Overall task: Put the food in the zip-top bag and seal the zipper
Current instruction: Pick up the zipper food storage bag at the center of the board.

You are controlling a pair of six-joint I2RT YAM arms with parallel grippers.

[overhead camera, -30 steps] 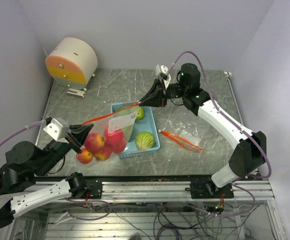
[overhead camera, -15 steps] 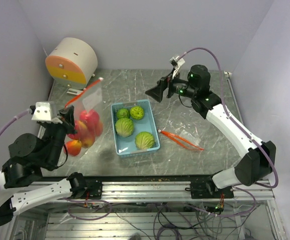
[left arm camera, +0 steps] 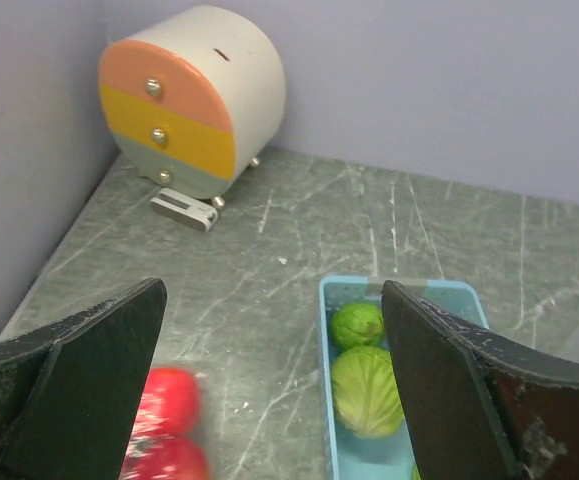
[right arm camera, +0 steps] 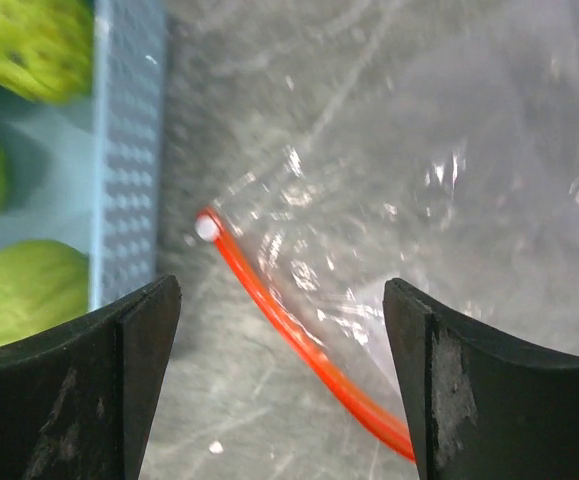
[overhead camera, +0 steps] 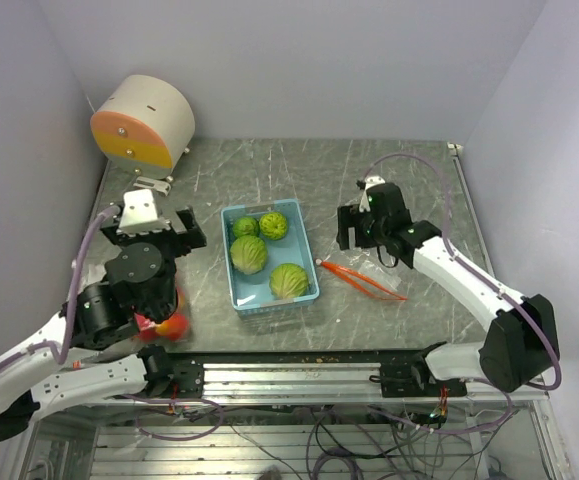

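Note:
Several green cabbages [overhead camera: 249, 253] [left arm camera: 367, 388] lie in the light blue basket [overhead camera: 307, 262] [left arm camera: 326, 400]. Red fruits [overhead camera: 172, 325] [left arm camera: 167, 400] rest on the table at the left, partly hidden under my left arm and blurred. My left gripper [overhead camera: 159, 232] [left arm camera: 271, 290] stands open above the table, between the red fruits and the basket, holding nothing. A clear zip-top bag [overhead camera: 374, 275] [right arm camera: 409, 230] lies flat to the right of the basket, its red-orange zipper [overhead camera: 361, 279] [right arm camera: 299, 340] showing. My right gripper [overhead camera: 347, 235] [right arm camera: 281, 290] hangs open just over that zipper.
A round white box with orange and yellow drawers [overhead camera: 144, 122] [left arm camera: 194, 100] stands at the back left corner. Purple walls close in the left, back and right sides. The metal rail with both arm bases [overhead camera: 289, 375] runs along the near edge.
Both grippers let go of the bag of red fruits they held stretched over the basket. It swung left and dropped. The right gripper came down over the flat bag.

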